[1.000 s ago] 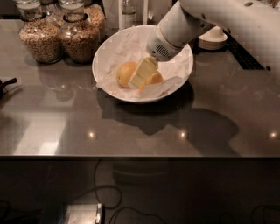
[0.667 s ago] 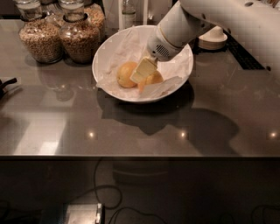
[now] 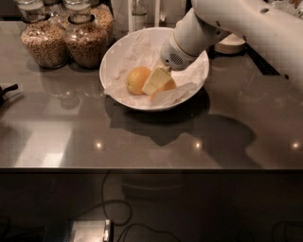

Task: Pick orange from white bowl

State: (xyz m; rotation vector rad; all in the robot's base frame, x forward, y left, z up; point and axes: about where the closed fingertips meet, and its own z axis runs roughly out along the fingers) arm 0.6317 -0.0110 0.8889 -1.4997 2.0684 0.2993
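The white bowl (image 3: pixel 113 56) stands on the dark counter, lined with crumpled white paper. A paler yellow-orange orange (image 3: pixel 136 79) lies in its middle left. A deeper-orange fruit (image 3: pixel 167 86) lies right beside it, partly hidden by my gripper. My gripper (image 3: pixel 155 82) reaches down into the bowl from the upper right on the white arm (image 3: pixel 222 23). Its tip sits between the two fruits and touches or nearly touches both.
Two glass jars of grain (image 3: pixel 43 40) (image 3: pixel 85 38) stand just left of the bowl. A stack of saucers (image 3: pixel 232 45) sits behind the arm on the right. A bottle (image 3: pixel 138 14) stands behind the bowl. The counter's front edge (image 3: pixel 151 168) runs across below.
Almost nothing has changed. The gripper stays in the bowl between the two fruits, and the fruits have not moved.
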